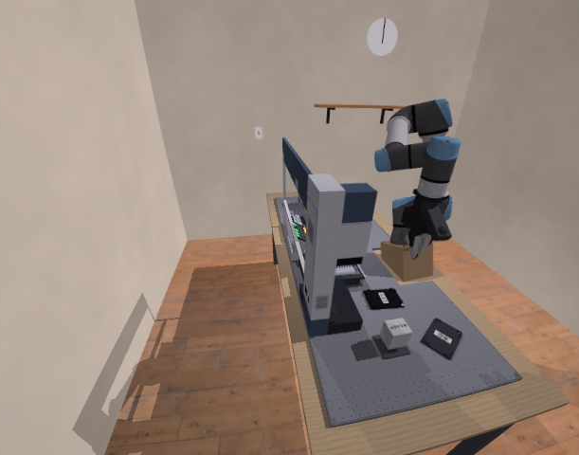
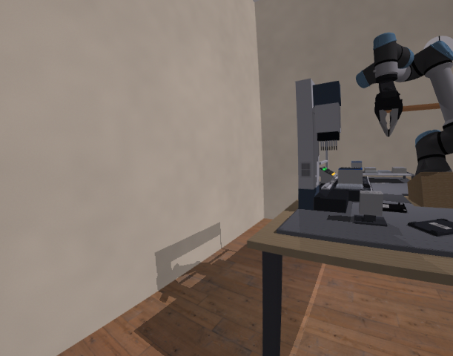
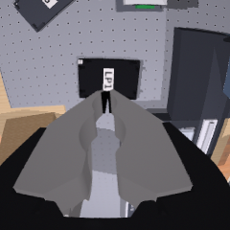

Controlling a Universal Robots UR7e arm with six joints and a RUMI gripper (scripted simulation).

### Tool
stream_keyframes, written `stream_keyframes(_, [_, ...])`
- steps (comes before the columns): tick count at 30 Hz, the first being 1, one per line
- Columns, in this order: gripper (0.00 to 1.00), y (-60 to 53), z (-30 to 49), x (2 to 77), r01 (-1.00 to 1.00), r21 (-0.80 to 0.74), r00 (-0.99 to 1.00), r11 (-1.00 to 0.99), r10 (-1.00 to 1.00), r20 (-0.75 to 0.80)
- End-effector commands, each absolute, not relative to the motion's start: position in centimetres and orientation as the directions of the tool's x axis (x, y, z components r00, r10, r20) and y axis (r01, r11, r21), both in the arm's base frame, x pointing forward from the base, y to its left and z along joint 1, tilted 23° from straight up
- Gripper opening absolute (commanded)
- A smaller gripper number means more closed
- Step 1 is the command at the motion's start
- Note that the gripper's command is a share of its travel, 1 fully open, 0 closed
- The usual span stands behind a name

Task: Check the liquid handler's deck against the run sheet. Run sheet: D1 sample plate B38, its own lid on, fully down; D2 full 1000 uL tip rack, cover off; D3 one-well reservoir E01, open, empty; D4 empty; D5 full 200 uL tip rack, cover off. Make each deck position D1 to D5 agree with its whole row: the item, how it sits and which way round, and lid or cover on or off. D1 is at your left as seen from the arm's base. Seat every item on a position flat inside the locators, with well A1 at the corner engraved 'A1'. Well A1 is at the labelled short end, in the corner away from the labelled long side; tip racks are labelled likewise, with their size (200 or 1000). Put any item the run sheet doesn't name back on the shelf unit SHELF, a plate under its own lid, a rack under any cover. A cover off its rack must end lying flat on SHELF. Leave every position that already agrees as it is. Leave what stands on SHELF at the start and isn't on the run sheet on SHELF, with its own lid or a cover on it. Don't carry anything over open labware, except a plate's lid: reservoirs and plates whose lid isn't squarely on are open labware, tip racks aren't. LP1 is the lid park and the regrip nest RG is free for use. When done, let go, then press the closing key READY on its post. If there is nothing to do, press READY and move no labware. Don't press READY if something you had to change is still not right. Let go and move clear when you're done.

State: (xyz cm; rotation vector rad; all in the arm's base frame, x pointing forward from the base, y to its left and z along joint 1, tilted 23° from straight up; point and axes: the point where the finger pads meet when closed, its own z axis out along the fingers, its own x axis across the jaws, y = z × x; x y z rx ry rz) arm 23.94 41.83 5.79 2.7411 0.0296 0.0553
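Overhead, clenched empty gripper (image 2: pixel 388 132) above lid park LP1 (image 3: pixel 91 77); deck labware mostly hidden behind liquid handler (image 1: pixel 328 235)

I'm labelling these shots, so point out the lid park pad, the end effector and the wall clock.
Lid park pad (image 3: pixel 91 79): wrist view, on its black surface left of the LP1 label.
End effector (image 2: pixel 388 132): exterior view, at its closed fingertips.
Wall clock (image 1: pixel 377 41): top view, on its white face.

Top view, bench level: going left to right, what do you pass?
Liquid handler tower → black LP1 lid park pad → white READY key block → shut, empty gripper over the cardboard box → tilted black pad.
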Motion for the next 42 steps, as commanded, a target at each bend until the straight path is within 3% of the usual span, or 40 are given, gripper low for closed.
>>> stream_keyframes(1, [0.0,42.1,6.0,26.6,0.014,0.387,0.999,-0.922,0.031,0.037])
stream_keyframes(9, [0.0,42.1,6.2,30.4,0.015,0.387,0.999,-0.922,0.031,0.037])
stream_keyframes(42, [0.0,40.4,2.3,30.4,0.016,0.391,0.999,-0.92,0.031,0.033])
